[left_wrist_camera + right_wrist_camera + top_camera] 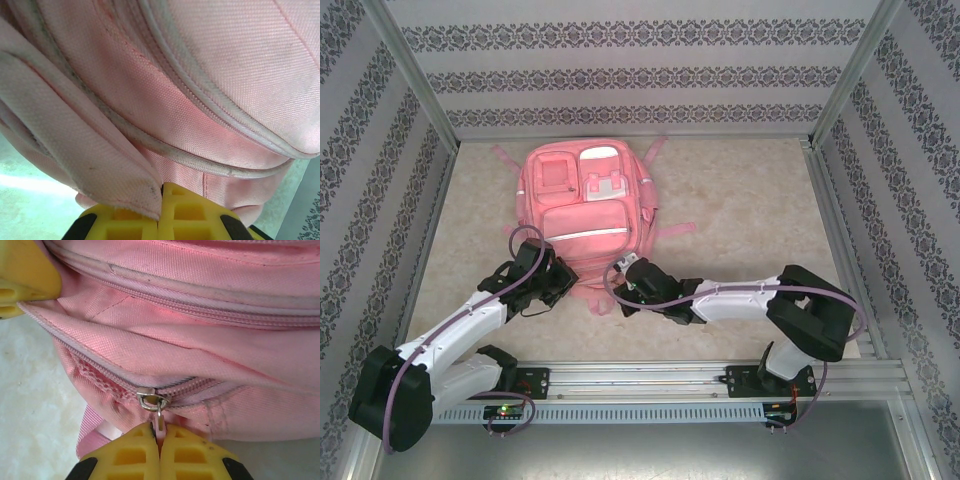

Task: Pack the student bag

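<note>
Woven pink bag point(585, 205) with pale piping, flat on the mottled beige table point(750, 210), centre-left, pockets up, long axis near to far. At its near edge the left gripper point(161, 195) clamps a fabric fold; the right gripper point(160, 432) pinches the metal zip pull point(159, 410)

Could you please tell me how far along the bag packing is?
Done: the student bag lies flat on the table. In hand: left end effector pinches a fabric edge, right end effector shut on the zipper pull. Remaining: opening it and packing.
</note>
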